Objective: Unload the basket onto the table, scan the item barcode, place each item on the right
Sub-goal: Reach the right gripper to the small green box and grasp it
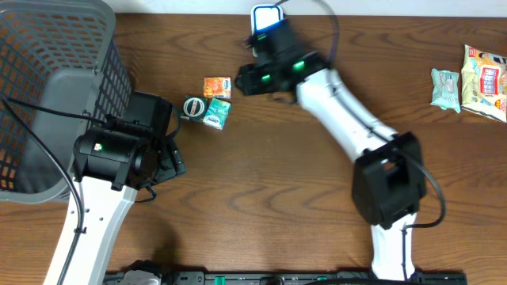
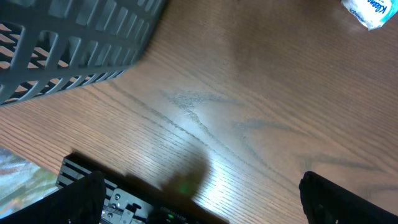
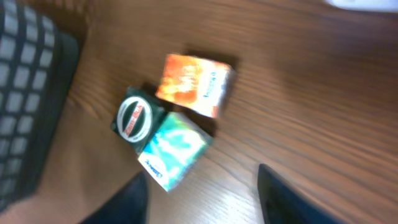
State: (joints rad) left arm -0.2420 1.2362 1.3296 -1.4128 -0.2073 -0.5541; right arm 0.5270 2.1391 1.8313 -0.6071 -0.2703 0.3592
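Right gripper (image 3: 202, 177): fingers partly spread, only bare wood between them, nothing gripped. It hangs just short of a tight cluster of three small items on the table (image 1: 261, 206). In the wrist view the teal box (image 3: 172, 149) lies nearest the fingers. The square dark box (image 3: 135, 117), with a white ring on its lid, touches the teal box's left side. The orange box (image 3: 195, 84) sits just beyond, against both. The picture is blurred and I can make out no barcode on any of them. Seen from overhead, the cluster lies left of centre, between the right arm's wrist and the left arm's head. A blue-and-white device (image 1: 267, 16) stands at the far edge, partly hidden behind the right arm; what it is I cannot tell. Left gripper (image 2: 200, 180): fingers as wide as they go, empty, over bare table beside the grey mesh basket (image 1: 55, 95), which fills the far left corner. Two snack packets, one pale green (image 1: 445, 87) and one yellowish (image 1: 485, 81), lie close together at the right edge.
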